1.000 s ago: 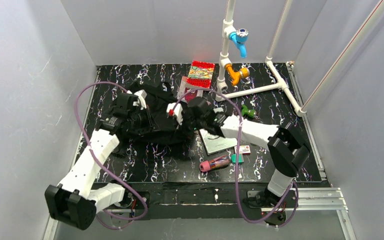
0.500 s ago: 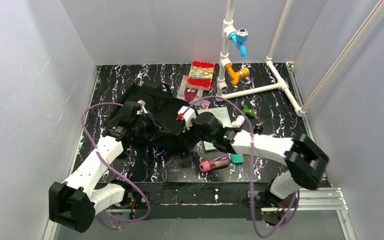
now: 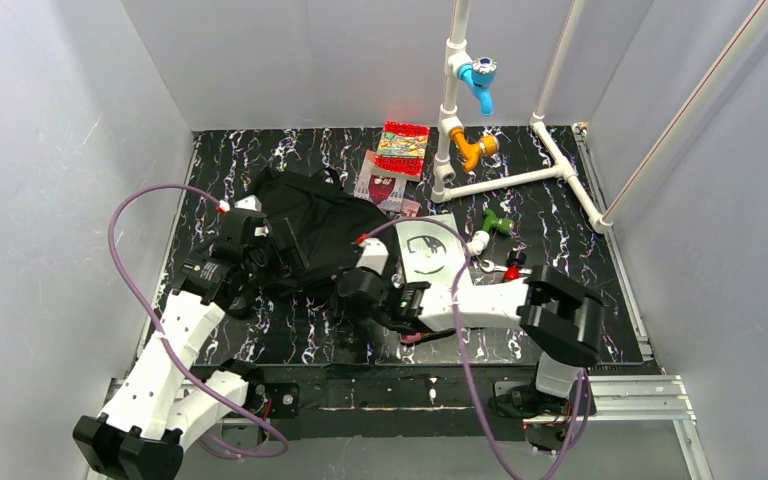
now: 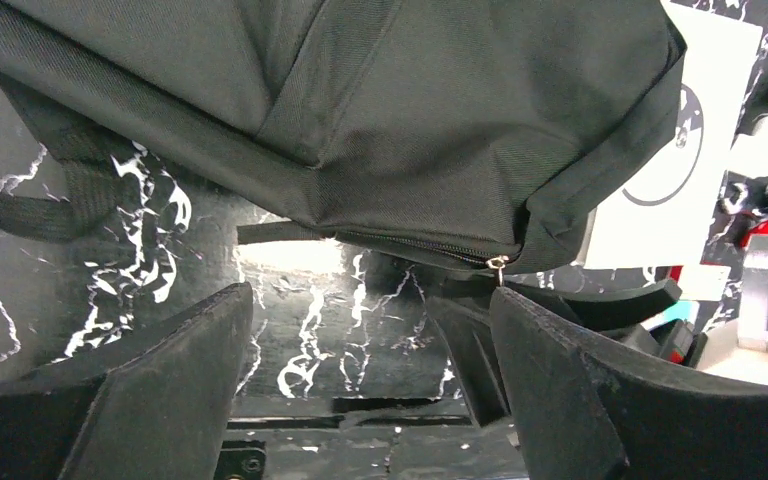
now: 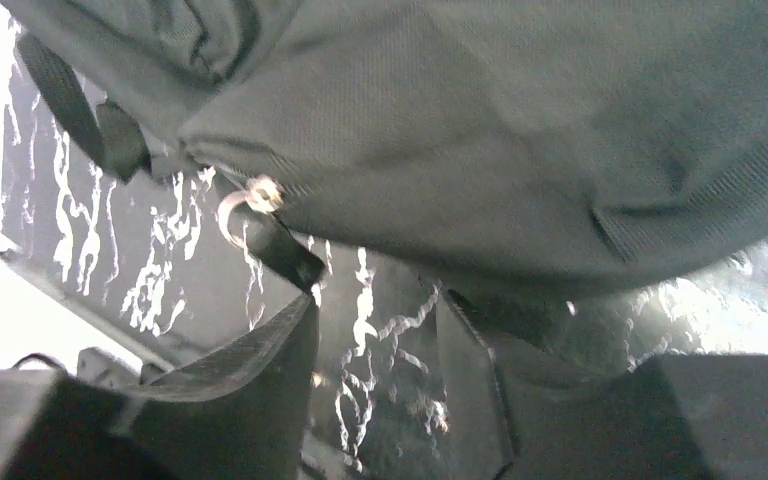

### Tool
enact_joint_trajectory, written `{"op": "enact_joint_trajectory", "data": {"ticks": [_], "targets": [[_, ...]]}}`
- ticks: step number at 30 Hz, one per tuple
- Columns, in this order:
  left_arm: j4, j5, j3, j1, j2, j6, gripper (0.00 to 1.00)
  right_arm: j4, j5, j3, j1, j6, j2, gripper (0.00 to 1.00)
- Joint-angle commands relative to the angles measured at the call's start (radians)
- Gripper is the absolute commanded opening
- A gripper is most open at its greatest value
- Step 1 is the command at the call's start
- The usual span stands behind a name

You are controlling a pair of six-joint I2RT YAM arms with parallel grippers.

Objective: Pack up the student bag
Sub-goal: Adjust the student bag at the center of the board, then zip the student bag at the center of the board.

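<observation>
Shows the backpack (image 3: pixel 310 225) slumped flat on the table (image 3: pixel 280 330), left of its middle. Finds the left gripper (image 4: pixel 370 310) at the bag's near-left corner, fingers spread wide, holding nothing. Puts the right gripper (image 5: pixel 375 320) at the bag's near edge, likewise parted and empty, a strap end just by one finger. Shows a white book (image 3: pixel 430 245) just beside the bag's right side.

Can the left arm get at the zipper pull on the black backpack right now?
Probably not. The left end effector is open, and the zipper pull on the student bag sits just ahead of the fingers, but the right gripper's fingers are in the way.
</observation>
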Motion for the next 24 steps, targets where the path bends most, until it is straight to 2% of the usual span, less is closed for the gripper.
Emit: {"op": "enact_joint_trajectory", "data": {"ticks": [1, 3, 5, 7, 9, 12, 14, 15, 17, 20, 22, 24], "targets": [[-0.029, -0.023, 0.037, -0.003, -0.028, 0.154, 0.84, 0.091, 0.201, 0.126, 0.032, -0.181, 0.099, 0.45], [-0.024, -0.013, 0.031, -0.003, -0.027, 0.171, 0.85, 0.106, 0.205, 0.136, 0.04, -0.236, 0.092, 0.41], [-0.012, -0.009, 0.014, -0.002, -0.019, 0.159, 0.9, 0.162, 0.196, 0.129, 0.051, -0.285, 0.087, 0.46], [-0.009, -0.014, 0.001, -0.001, -0.006, 0.108, 0.9, 0.159, 0.196, 0.145, 0.058, -0.308, 0.101, 0.53], [-0.009, -0.019, -0.014, -0.002, 0.006, 0.01, 0.88, 0.164, 0.213, 0.15, 0.06, -0.331, 0.119, 0.51], [-0.005, -0.022, -0.041, -0.002, 0.018, -0.145, 0.89, 0.208, 0.257, 0.119, 0.061, -0.353, 0.107, 0.35], [0.014, -0.039, -0.07, -0.002, 0.026, -0.258, 0.89, 0.196, 0.276, 0.113, 0.061, -0.363, 0.092, 0.06], [0.029, -0.045, -0.088, -0.001, 0.038, -0.309, 0.97, 0.146, 0.286, 0.124, 0.062, -0.366, 0.083, 0.01], [0.103, -0.025, -0.148, 0.006, 0.079, -0.373, 0.98, 0.039, 0.308, 0.137, 0.063, -0.328, 0.053, 0.01], [0.276, 0.07, -0.234, 0.043, 0.178, -0.428, 0.98, 0.038, 0.238, 0.098, 0.063, -0.368, -0.012, 0.01], [0.37, 0.085, -0.274, 0.067, 0.266, -0.44, 0.9, 0.015, 0.192, 0.1, 0.063, -0.411, -0.029, 0.01], [0.41, 0.04, -0.274, 0.106, 0.332, -0.385, 0.68, -0.026, 0.133, 0.114, 0.057, -0.433, -0.036, 0.01]]}}
